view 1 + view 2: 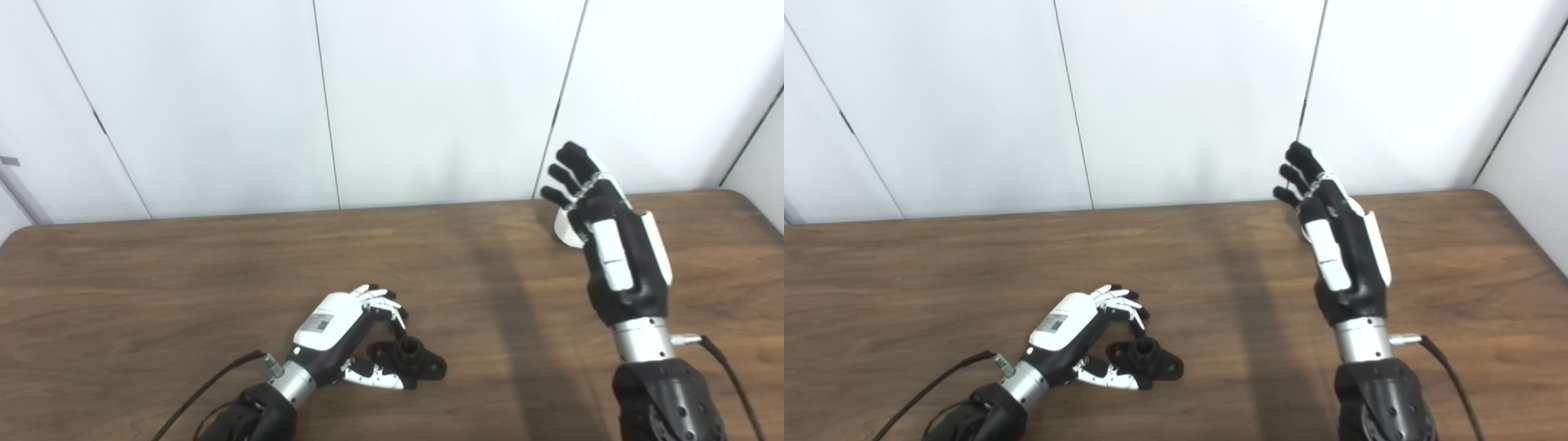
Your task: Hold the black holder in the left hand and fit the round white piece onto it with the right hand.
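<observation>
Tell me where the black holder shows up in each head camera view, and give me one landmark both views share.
Left eye view: black holder lies low, just right of centre, on the table, at the left robot hand.
Right eye view: black holder lies low, left of centre.
Shared landmark: the raised right robot hand, off to the holder's right.

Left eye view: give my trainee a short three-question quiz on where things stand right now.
1. True or false: the black holder is lifted clear of the table.
2. Which hand is curled around the holder: A) left hand B) right hand?
3. Fill in: the round white piece shows partly hidden behind the ____ hand.

Key: 1 false, it rests on the wood. 2 A. 3 right; whether that hand, fingers spread, touches the piece cannot be told.
</observation>
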Motion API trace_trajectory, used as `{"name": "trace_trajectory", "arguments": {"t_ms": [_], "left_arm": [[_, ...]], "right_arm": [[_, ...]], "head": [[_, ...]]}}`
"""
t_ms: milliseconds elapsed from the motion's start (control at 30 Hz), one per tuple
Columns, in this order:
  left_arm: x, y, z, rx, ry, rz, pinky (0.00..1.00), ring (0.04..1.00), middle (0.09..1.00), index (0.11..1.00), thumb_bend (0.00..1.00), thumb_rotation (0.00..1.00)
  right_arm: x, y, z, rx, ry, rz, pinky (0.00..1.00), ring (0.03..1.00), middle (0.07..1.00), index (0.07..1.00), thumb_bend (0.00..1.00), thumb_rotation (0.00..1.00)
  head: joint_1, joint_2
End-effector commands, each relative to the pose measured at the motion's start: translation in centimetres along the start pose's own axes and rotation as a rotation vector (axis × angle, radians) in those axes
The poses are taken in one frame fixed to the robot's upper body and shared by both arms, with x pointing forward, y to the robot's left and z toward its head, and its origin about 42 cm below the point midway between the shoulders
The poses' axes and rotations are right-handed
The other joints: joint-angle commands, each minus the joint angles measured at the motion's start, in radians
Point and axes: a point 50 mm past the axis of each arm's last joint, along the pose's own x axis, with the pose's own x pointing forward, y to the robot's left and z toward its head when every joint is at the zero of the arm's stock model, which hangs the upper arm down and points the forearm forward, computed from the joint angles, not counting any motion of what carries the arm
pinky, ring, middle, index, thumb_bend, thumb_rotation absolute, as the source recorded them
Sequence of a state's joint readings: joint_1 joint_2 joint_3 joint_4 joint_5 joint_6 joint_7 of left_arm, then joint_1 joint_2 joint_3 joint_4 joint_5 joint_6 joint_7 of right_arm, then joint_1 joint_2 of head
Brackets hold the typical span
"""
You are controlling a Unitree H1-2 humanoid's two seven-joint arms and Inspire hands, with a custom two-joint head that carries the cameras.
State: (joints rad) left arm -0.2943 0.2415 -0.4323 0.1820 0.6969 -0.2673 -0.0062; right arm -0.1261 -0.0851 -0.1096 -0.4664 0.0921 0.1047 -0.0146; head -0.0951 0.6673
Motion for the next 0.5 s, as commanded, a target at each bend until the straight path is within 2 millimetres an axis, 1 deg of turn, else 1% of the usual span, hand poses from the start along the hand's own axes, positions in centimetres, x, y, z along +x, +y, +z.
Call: {"name": "trace_trajectory", "arguments": {"t_ms": [0,67,167,333,467], "left_arm": [[0.6,0.9,0.8,0.011,-0.027,0.043,0.95,0.869,0.726,0.482,0.52,0.06],[0.6,1.1,0.6,0.013,-0.011,0.06,0.95,0.867,0.724,0.482,0.52,0.06],[0.5,1.5,0.1,0.013,0.015,0.093,0.93,0.858,0.717,0.482,0.52,0.06],[0.5,2.2,-0.6,0.018,0.045,0.124,0.93,0.864,0.722,0.482,0.52,0.06],[0.5,2.2,-0.7,0.013,0.051,0.134,0.93,0.862,0.719,0.482,0.52,0.06]], "right_arm": [[0.4,-0.4,2.0,-0.014,-0.107,-0.007,0.83,0.893,0.913,0.88,0.53,0.78],[0.1,-1.3,2.3,-0.046,-0.12,-0.012,0.84,0.903,0.92,0.883,0.5,0.77],[-0.2,-2.3,2.9,-0.099,-0.133,-0.017,0.85,0.904,0.919,0.88,0.49,0.65],[-1.1,-4.3,3.7,-0.242,-0.14,-0.036,0.81,0.873,0.896,0.87,0.46,0.5],[-1.6,-5.4,4.2,-0.297,-0.132,-0.066,0.78,0.868,0.895,0.869,0.44,0.4]], "head": [[-0.005,0.002],[-0.013,0.001],[-0.02,0.004],[-0.024,0.004],[-0.03,0.005]]}}
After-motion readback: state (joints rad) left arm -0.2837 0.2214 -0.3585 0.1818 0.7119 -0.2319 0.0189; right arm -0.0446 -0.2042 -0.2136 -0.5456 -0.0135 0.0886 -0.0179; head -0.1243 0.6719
